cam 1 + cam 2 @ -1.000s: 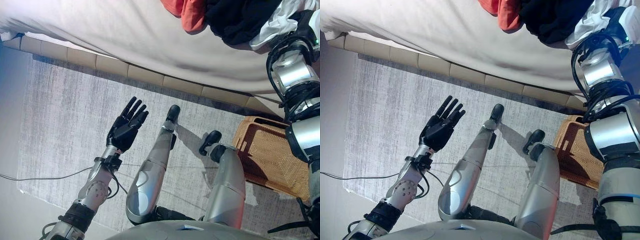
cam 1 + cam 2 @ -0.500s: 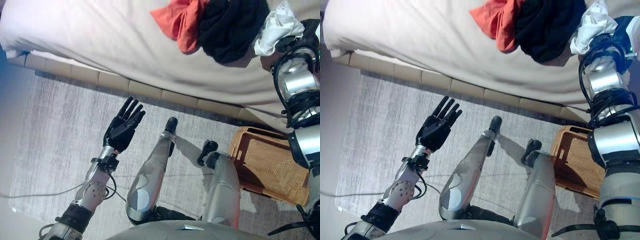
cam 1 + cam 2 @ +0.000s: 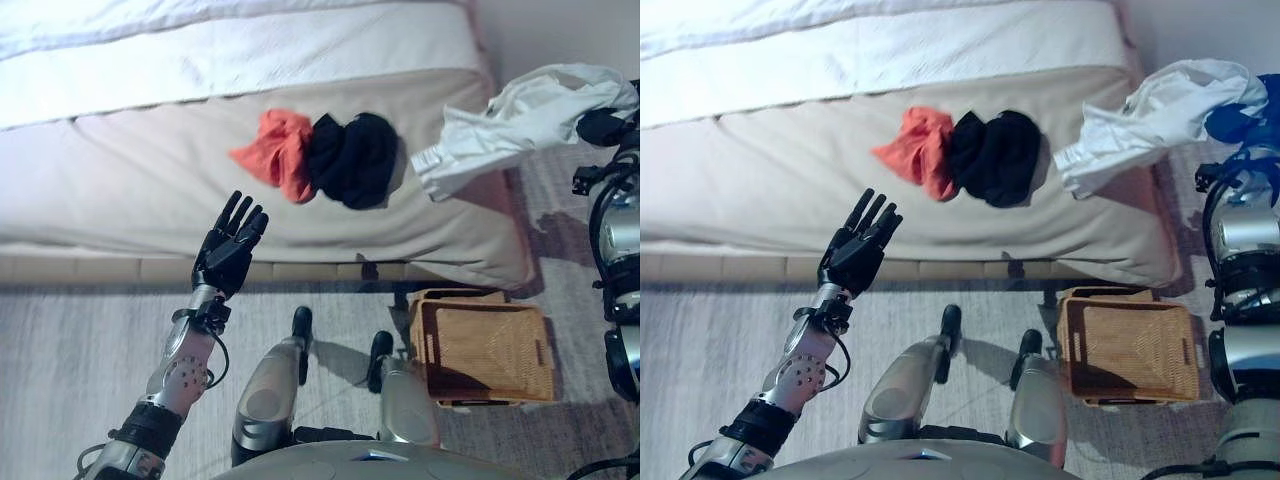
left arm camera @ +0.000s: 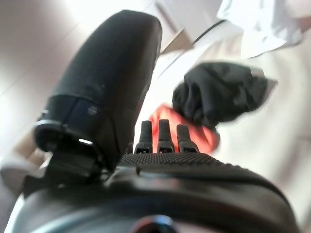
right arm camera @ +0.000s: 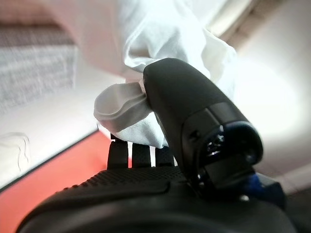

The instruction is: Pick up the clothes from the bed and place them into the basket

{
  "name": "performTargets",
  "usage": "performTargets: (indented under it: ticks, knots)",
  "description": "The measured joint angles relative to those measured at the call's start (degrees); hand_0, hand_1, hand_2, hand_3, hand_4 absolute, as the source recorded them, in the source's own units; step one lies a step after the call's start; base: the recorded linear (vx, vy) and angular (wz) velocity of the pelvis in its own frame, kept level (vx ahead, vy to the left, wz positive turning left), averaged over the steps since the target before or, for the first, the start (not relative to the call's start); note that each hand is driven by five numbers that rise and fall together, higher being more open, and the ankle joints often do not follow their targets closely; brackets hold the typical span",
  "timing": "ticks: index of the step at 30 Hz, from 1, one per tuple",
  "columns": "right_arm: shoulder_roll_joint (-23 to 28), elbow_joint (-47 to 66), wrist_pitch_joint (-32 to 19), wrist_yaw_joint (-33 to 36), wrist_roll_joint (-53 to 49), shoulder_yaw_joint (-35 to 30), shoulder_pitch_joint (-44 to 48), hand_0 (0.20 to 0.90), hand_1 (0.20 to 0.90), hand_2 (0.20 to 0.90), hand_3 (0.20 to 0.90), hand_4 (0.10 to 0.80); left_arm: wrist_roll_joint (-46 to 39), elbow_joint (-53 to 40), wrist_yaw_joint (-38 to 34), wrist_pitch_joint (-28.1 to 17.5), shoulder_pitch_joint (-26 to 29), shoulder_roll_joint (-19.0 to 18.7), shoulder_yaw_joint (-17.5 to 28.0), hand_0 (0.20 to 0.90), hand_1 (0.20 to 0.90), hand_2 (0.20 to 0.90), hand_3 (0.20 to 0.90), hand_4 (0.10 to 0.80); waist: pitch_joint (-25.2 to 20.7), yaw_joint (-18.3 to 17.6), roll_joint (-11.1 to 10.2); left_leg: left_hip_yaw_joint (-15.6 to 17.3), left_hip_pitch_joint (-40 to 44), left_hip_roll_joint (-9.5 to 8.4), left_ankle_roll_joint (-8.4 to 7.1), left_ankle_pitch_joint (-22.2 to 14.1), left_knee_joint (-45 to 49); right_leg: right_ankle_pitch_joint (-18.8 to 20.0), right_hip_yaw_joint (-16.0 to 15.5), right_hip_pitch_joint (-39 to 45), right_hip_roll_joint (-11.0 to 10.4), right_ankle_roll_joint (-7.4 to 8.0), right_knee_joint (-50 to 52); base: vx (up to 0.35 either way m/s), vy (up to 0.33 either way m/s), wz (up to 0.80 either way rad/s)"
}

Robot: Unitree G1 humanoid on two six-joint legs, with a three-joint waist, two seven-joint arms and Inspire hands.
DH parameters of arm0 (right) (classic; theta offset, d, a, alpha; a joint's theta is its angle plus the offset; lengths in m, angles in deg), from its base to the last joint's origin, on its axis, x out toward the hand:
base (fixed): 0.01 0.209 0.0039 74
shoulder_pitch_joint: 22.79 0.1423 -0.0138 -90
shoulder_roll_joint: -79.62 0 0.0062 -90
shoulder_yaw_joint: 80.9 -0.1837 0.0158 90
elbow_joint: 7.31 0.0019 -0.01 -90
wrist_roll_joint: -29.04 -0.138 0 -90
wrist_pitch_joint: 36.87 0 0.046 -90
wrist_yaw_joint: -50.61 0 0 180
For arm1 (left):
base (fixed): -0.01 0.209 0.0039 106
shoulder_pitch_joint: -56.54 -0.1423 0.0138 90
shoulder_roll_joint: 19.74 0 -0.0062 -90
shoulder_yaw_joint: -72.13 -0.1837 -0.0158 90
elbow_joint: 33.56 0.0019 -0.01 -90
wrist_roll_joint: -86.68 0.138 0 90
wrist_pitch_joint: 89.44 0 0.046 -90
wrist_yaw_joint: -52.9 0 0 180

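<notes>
White garment lifted off bed — right hand gripping.

Bright daylight washed out the bed top; soft shadows fell beneath its edge, and both wrist views were blurred behind the sharp hands.

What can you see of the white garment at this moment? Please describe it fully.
The white garment is a crumpled piece of light, thin-looking cloth with many folds. The right hand is shut on its upper end, thumb pinching the fabric against the fingers. From there it hangs down and across, its lower end draping toward the corner of the bed, near the black garment. Whether that end rests on the mattress cannot be told. It is not in the basket.
</notes>
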Motion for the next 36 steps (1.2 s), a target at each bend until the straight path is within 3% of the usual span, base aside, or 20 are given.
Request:
performTargets:
  ticks: [3, 9, 11, 16, 22, 28, 36]
  knots:
    - [-0.02, 2.56, -1.23, -2.26, 0.88, -0.97, -4.15, 0.300, 0.300, 0.300, 0.200, 0.100, 4.03, 1.27, -0.33, 0.22, 0.68, -0.26, -0.09, 0.900, 0.900, 0.900, 0.900, 0.800, -1.77, -2.87, 0.11, 2.17, 4.55, 0.10, 0.11, 0.00, -3.10, 2.55, 1.93, 4.62, 0.40, 0.09, -5.71, 0.011, 0.024, -0.44]
    - [-1.39, 8.19, -2.11, -5.07, 3.45, -3.15, -16.98, 0.300, 0.300, 0.300, 0.200, 0.100, 4.28, 1.63, -0.33, 0.82, 0.30, 0.41, -0.23, 0.900, 0.900, 0.900, 0.900, 0.800, -6.34, -7.35, 0.84, 5.32, 9.79, 0.72, 0.12, 0.02, -9.10, 3.59, 4.99, 7.95, 1.48, 0.11, -11.62, -0.040, -0.011, -0.35]
    - [-2.23, 9.03, -2.10, -6.62, 3.89, -3.15, -19.59, 0.300, 0.300, 0.300, 0.200, 0.100, 4.28, 2.39, 0.01, 1.36, 0.32, 1.11, -0.19, 0.900, 0.900, 0.900, 0.900, 0.800, -6.69, -8.38, 1.40, 6.81, 11.49, 1.54, 0.06, 0.07, -10.71, 4.40, 5.96, 8.69, 2.41, 0.66, -12.86, -0.034, -0.046, -0.37]
    - [-3.84, 12.46, -2.07, -9.57, 5.64, -3.53, -25.06, 0.300, 0.300, 0.300, 0.200, 0.100, 5.36, 4.32, 0.80, 2.58, 0.49, 2.71, -0.35, 0.900, 0.900, 0.900, 0.900, 0.800, -6.81, -11.37, 1.48, 8.16, 12.04, 2.63, 0.05, 0.03, -10.80, 4.80, 7.34, 8.99, 3.74, 0.29, -13.84, -0.029, -0.033, -0.18]
    - [-5.97, 14.86, -1.60, -14.29, 11.38, -4.14, -31.11, 0.300, 0.300, 0.300, 0.200, 0.100, 6.54, 5.85, 1.39, 2.52, 0.34, 5.88, -0.48, 0.900, 0.900, 0.900, 0.900, 0.800, -6.91, -13.25, 1.57, 9.84, 12.69, 3.73, -0.33, -0.24, -11.06, 5.14, 9.41, 8.82, 5.12, -0.17, -13.99, -0.001, -0.014, -0.16]
    - [-12.02, 13.83, 0.86, -15.75, 11.68, -4.17, -35.85, 0.300, 0.300, 0.300, 0.200, 0.100, 7.96, 6.00, 1.37, 2.50, 0.31, 6.43, -0.56, 0.900, 0.900, 0.900, 0.900, 0.800, -8.58, -15.90, 1.53, 12.38, 13.02, 4.65, -1.04, -0.73, -11.09, 5.42, 11.63, 7.83, 5.94, -0.17, -14.19, 0.019, -0.004, -0.24]
    - [-15.22, 8.54, 1.19, -17.17, 12.47, -0.65, -38.45, 0.300, 0.300, 0.300, 0.200, 0.100, 9.13, 8.06, 1.35, 2.43, 0.46, 8.19, -0.58, 0.900, 0.900, 0.900, 0.900, 0.800, -10.47, -17.35, 1.70, 14.00, 13.81, 5.16, -1.21, -0.84, -11.09, 5.61, 13.13, 7.88, 6.51, -0.21, -14.25, 0.014, -0.009, -0.10]
